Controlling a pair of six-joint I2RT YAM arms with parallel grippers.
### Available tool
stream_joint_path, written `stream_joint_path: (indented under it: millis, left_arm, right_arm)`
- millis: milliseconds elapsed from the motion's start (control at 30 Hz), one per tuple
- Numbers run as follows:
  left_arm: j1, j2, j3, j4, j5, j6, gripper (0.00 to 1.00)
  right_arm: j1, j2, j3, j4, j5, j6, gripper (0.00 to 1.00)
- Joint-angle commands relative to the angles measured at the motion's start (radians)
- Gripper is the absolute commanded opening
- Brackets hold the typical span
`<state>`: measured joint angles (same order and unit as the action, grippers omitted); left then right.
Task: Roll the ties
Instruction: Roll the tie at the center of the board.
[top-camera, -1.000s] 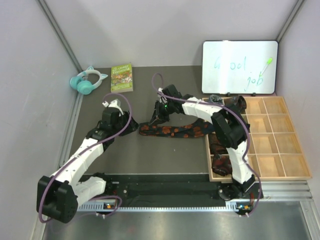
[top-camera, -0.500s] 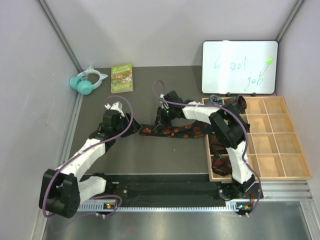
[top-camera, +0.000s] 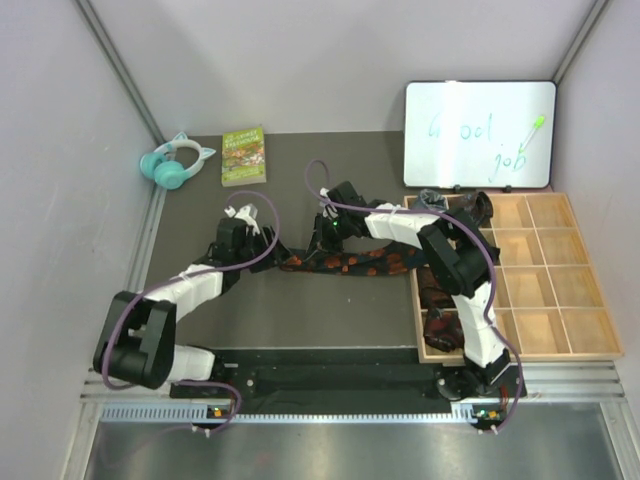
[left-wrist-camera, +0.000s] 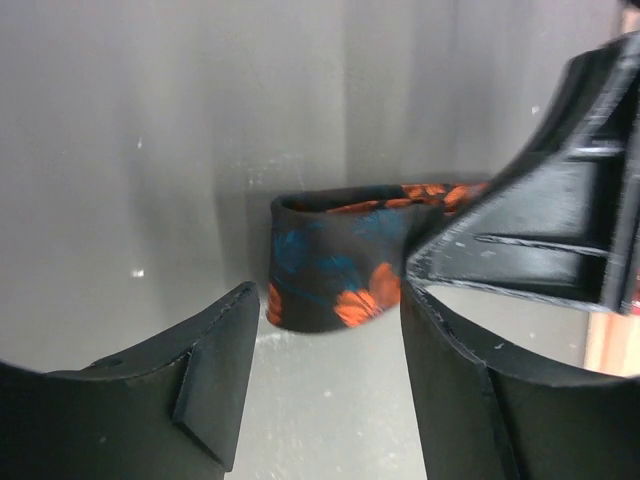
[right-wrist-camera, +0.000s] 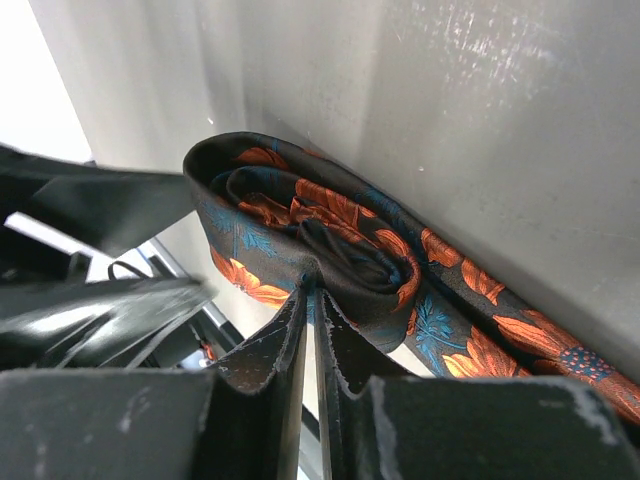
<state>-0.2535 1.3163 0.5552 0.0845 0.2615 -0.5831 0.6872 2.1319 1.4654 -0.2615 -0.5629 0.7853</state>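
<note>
The right tool (right-wrist-camera: 312, 298) has its two fingers pressed nearly together, pinching a fold of fabric at the rolled end of the tie (right-wrist-camera: 330, 230). This tie is black with orange blossoms and blue leaves, and its end is curled into a loose coil of a couple of turns just beyond the fingertips. From the coil the rest of the strip runs flat along the grey bench (top-camera: 330, 310) toward the right (in the overhead view it reaches to the edge of the wooden tray (top-camera: 560, 300)).

The left tool (left-wrist-camera: 330, 335) stands spread, its fingers apart on either side of the same coiled end. The coil lies just ahead of them on the bench; whether either finger touches the cloth cannot be told. Seen from above, the two tools face each other near the middle of the bench, with the coil between them.

In the tray's left-hand compartments lie other dark ties (top-camera: 437, 300). Behind the tray leans a whiteboard (top-camera: 480, 135). At the far left of the bench are a green book (top-camera: 243, 155) and teal headphones (top-camera: 178, 162).
</note>
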Motion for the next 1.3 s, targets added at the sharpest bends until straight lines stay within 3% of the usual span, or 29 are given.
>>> stream_joint_path:
  millis: [0, 333, 533, 800, 1267]
  left_arm:
    - [0.028, 0.087, 0.02, 0.109, 0.074, 0.037, 0.63]
    - [0.086, 0.314, 0.089, 0.158, 0.32, 0.045, 0.57]
    - [0.085, 0.295, 0.068, 0.169, 0.34, 0.043, 0.5]
    - [0.085, 0.196, -0.028, 0.189, 0.331, 0.023, 0.57]
    - [0.085, 0.316, 0.023, 0.256, 0.375, -0.014, 0.52]
  right_arm:
    - [-0.009, 0.022, -0.014, 0.004, 0.023, -0.034, 0.09]
    - [-0.015, 0.028, -0.011, -0.002, 0.02, -0.038, 0.09]
    - [-0.02, 0.034, -0.011, -0.007, 0.018, -0.04, 0.08]
    - [-0.025, 0.04, -0.008, -0.013, 0.021, -0.047, 0.08]
    - [-0.023, 0.03, -0.026, -0.005, 0.024, -0.04, 0.08]
